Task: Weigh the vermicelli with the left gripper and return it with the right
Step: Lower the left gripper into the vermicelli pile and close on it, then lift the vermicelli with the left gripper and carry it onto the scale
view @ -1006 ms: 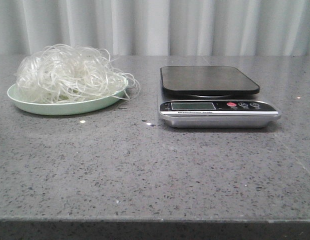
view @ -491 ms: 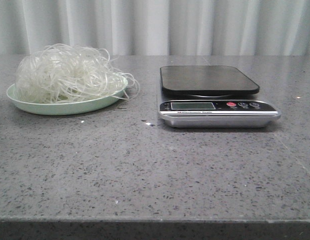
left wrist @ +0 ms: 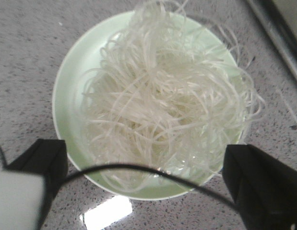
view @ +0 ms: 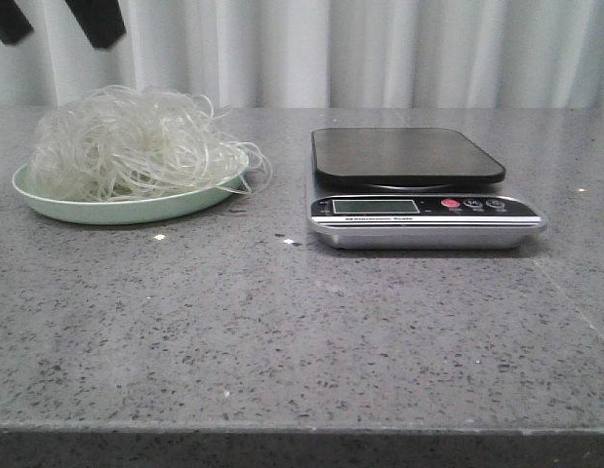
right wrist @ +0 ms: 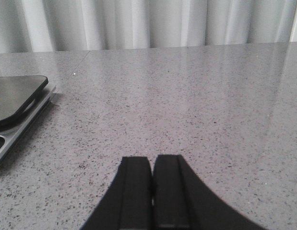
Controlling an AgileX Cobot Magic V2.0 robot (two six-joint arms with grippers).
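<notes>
- The vermicelli lies heaped on a pale green plate, near the far left corner of the grey speckled tabletop.
- A few loose strands hang over the plate's rim on the side facing the scale.
- The scale sits to the right of the plate, well apart from it, towards the far edge of the tabletop; its dark weighing platform carries nothing.
- The left gripper hangs above the plate, only its two dark fingers showing at the top of the front view.
- In the left wrist view the left gripper has its fingers spread wide, one on each side of the noodle heap, and they touch neither the noodles nor the plate.
- The right gripper has its fingers pressed together with nothing between them, low over bare tabletop on the right of the scale.
</notes>
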